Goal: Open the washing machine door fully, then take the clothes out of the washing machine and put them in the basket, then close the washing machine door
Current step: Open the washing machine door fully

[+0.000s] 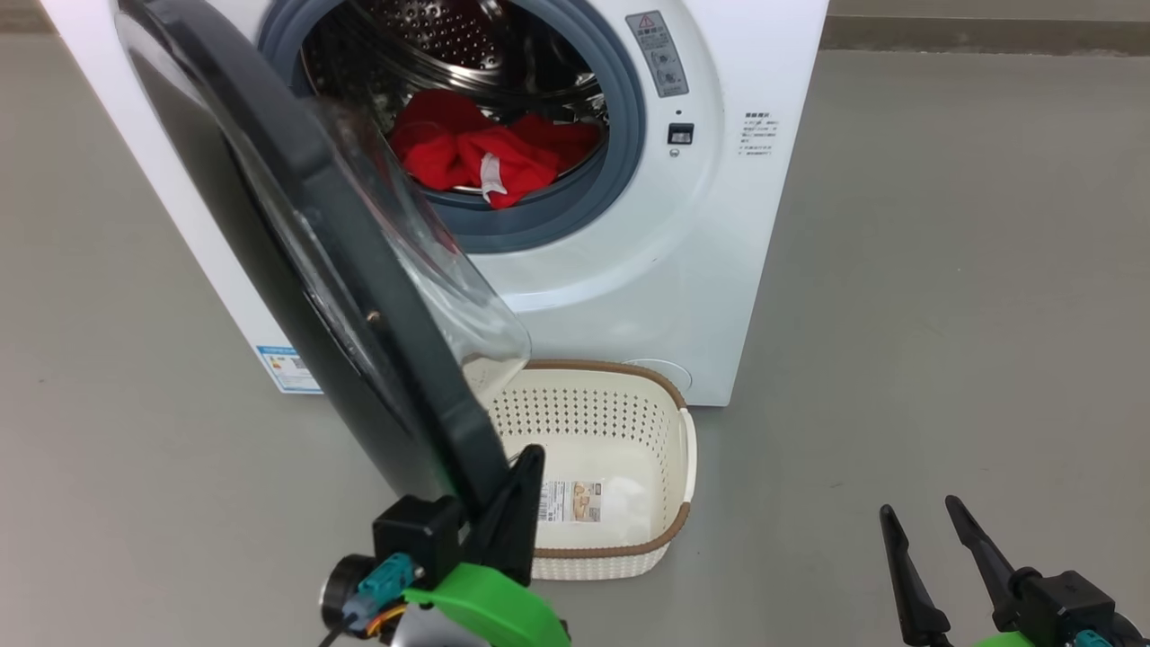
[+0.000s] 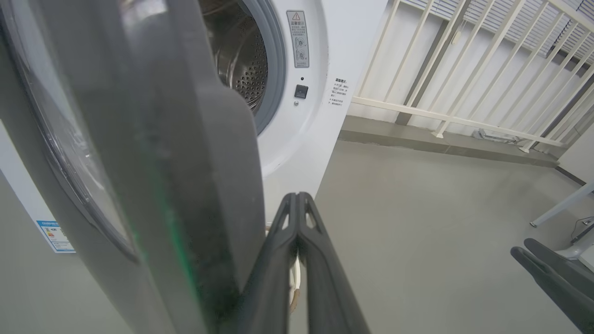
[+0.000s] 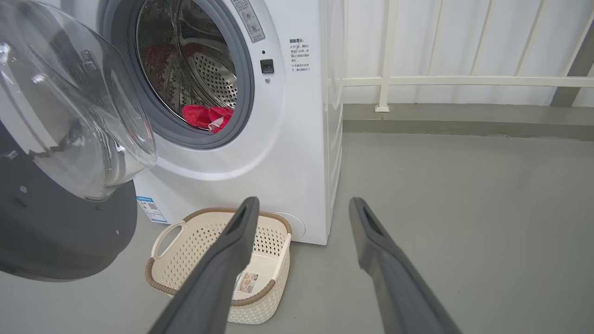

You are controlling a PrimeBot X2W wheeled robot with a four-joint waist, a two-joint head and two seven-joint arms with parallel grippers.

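Door (image 1: 341,296) part open, my left tool (image 1: 519,490) leaning on its near rim

The left tool's fingers are pressed together with nothing between them, set against the inner side of the door's edge. The right tool (image 1: 921,517) hangs with fingers apart at the near right, well clear of everything. The clothes (image 1: 476,153) lie in the washer (image 1: 683,270) drum, a white tag drooping over the grey ring. The basket (image 1: 629,370) sits on the floor just before the washer, its left part under the door's glass bowl. My worry is that a bare push on that smooth rim could slide off. The door might then swing back, or the tool might drop onto the basket and shove it away. If the door stays half open, it will also crowd the drop.
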